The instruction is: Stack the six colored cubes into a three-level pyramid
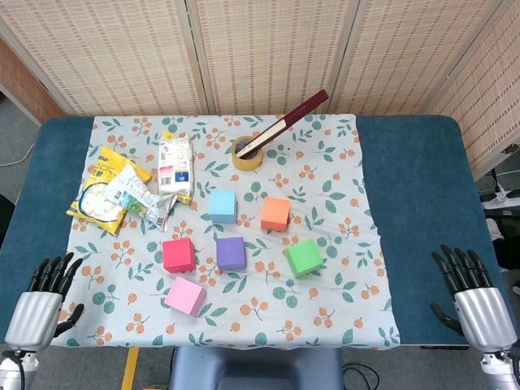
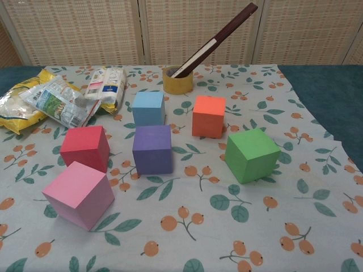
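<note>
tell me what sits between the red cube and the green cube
The purple cube sits between the red cube and the green cube, apart from both. The head view shows the row best; the chest view agrees.

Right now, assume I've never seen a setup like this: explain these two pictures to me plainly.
Both pictures come from the robot's own cameras: one on its head looking down, one at its chest looking across a table covered by a floral cloth. The silver things with black fingers are its left hand and right hand, both open, holding nothing. Six cubes lie apart, unstacked: blue, orange, red, purple, green, pink. Behind them are snack packets and a tape roll with a dark stick leaning in it.
</note>
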{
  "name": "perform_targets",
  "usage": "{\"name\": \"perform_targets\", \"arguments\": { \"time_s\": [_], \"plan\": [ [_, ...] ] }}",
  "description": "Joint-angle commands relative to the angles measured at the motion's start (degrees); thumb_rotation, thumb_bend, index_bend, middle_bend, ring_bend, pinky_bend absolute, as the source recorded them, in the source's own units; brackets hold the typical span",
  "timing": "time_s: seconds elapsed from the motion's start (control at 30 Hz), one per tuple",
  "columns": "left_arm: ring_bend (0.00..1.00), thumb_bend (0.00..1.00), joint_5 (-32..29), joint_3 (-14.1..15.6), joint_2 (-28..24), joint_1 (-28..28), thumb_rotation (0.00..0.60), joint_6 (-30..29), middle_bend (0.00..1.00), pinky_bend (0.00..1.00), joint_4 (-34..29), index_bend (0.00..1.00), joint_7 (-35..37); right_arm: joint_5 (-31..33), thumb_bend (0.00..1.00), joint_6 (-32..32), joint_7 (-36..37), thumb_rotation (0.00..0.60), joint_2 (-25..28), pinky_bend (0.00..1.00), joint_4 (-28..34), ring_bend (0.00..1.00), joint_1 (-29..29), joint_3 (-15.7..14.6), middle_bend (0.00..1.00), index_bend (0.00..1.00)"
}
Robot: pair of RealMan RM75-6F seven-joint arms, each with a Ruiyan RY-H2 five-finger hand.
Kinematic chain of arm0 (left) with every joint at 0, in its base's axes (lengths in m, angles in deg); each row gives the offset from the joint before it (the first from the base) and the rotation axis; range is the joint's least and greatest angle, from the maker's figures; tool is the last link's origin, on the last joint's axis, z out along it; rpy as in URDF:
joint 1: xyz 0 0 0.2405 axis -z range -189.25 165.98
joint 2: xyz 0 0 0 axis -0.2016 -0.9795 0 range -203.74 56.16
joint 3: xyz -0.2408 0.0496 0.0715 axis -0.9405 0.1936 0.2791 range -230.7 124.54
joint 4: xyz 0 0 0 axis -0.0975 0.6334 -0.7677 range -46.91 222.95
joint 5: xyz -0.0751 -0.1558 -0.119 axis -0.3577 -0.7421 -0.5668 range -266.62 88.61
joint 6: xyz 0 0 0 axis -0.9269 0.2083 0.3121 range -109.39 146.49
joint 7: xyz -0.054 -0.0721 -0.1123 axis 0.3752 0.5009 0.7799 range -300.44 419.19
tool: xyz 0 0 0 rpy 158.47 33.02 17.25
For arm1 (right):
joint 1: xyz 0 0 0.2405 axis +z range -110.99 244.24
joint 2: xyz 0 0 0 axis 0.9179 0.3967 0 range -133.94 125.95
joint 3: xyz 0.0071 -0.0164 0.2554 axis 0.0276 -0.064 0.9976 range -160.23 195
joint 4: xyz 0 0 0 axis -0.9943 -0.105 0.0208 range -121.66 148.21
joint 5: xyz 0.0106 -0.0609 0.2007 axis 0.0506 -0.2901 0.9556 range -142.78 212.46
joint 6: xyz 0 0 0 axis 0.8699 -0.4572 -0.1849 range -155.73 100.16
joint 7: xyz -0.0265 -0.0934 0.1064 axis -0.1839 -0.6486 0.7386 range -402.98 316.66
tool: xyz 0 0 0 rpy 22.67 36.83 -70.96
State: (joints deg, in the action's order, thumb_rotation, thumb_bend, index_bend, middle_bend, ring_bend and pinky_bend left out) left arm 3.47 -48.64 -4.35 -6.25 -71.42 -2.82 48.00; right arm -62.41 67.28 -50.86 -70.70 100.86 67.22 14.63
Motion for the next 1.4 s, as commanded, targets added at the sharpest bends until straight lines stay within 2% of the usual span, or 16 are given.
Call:
{"name": "perform_targets", "arguments": {
  "time_s": [0.03, 0.17, 0.3, 0.5, 0.6, 0.9, 1.1, 1.4],
  "plan": [
    [0.0, 0.34, 4.8, -0.1, 1.7, 2.4, 0.6, 0.9, 0.0, 0.1, 0.9, 0.0, 3.1, -0.3, 0.1, 0.2, -1.0, 0.6, -0.7, 0.0, -0.3, 0.0, -0.1, 0.4, 0.0, 0.0],
    [0.0, 0.34, 4.2, -2.3, 1.4, 7.8, 0.6, 8.5, 0.0, 0.1, -2.5, 0.0, 3.5, -0.8, 0.1, -0.9, -1.1, 0.6, -0.9, 0.0, -0.2, 0.0, 0.1, 0.1, 0.0, 0.0],
    [0.0, 0.34, -3.7, -5.9, -0.2, 12.8, 0.6, 18.6, 0.0, 0.11, -9.3, 0.0, 0.7, -1.2, 0.1, -1.1, -0.9, 0.6, -0.6, 0.0, -0.2, 0.0, 0.1, 0.0, 0.0, 0.0],
    [0.0, 0.31, -15.6, -9.6, -0.8, 17.7, 0.6, 27.7, 0.0, 0.09, -17.1, 0.0, -4.1, -1.1, 0.1, -1.4, 0.3, 0.6, 0.0, 0.0, 0.1, 0.0, 0.0, 0.0, 0.0, 0.0],
    [0.0, 0.29, -21.3, -10.5, -0.3, 20.1, 0.6, 30.9, 0.0, 0.08, -18.9, 0.0, -8.2, -1.3, 0.1, -1.5, 0.5, 0.6, 0.2, 0.0, 0.1, 0.0, 0.0, 0.0, 0.0, 0.0],
    [0.0, 0.29, -33.8, -12.6, 4.0, 25.6, 0.6, 31.7, 0.0, 0.08, -20.8, 0.0, -18.4, -1.9, 0.1, -2.3, 1.5, 0.6, 0.8, 0.0, 0.1, 0.0, 0.1, -0.3, 0.0, 0.0],
    [0.0, 0.29, -41.5, -14.0, 4.8, 29.2, 0.6, 32.6, 0.0, 0.09, -22.5, 0.0, -20.2, -2.2, 0.1, -2.6, 2.1, 0.6, 1.1, 0.0, 0.3, 0.0, 0.1, -0.4, 0.0, 0.0],
    [0.0, 0.29, -50.6, -14.6, 6.4, 34.3, 0.6, 32.3, 0.0, 0.09, -20.2, 0.0, -22.7, -2.4, 0.1, -3.2, 3.3, 0.6, 1.7, 0.0, 0.5, 0.0, 0.3, -0.6, 0.0, 0.0]
  ]
}}
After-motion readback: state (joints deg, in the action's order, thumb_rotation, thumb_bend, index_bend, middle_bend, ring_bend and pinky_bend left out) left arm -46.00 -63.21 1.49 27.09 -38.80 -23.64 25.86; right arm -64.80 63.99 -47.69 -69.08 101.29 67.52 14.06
